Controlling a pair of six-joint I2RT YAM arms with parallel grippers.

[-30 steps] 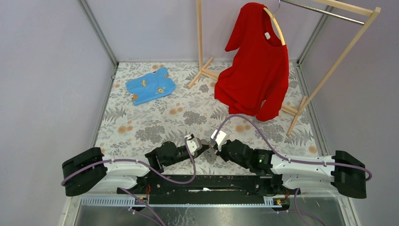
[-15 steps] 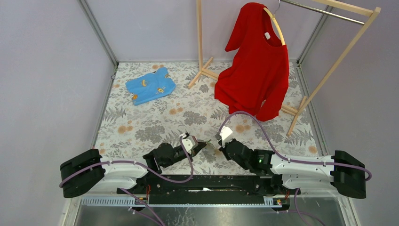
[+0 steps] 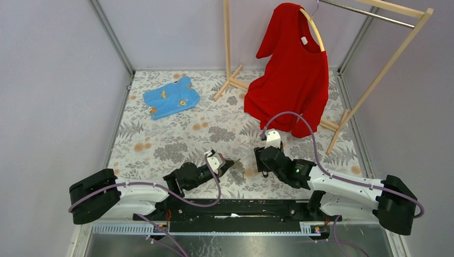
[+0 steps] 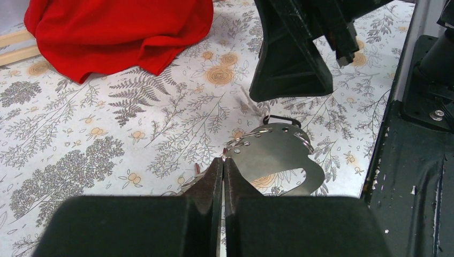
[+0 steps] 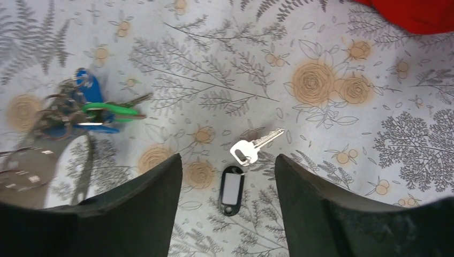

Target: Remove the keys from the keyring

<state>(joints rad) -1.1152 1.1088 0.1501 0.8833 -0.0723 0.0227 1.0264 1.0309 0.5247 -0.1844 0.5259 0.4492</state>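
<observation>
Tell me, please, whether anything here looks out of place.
A silver key with a dark tag lies alone on the floral cloth, apart from the blue-and-green key bunch. The red shirt hangs lopsided, its hem reaching the cloth.

Floral cloth (image 3: 160, 140) is covering the whole tabletop. Small blue shirt (image 3: 171, 97) is lying flat near the far-left corner, well apart from everything else. Wooden rack (image 3: 381, 70) is standing along the far edge, with one leg slanting down toward the right edge. Red shirt (image 3: 293, 75) is hanging on a wooden hanger (image 3: 316, 31) from the rack's rail, with its hem and one sleeve touching the cloth near the far-right corner.
</observation>
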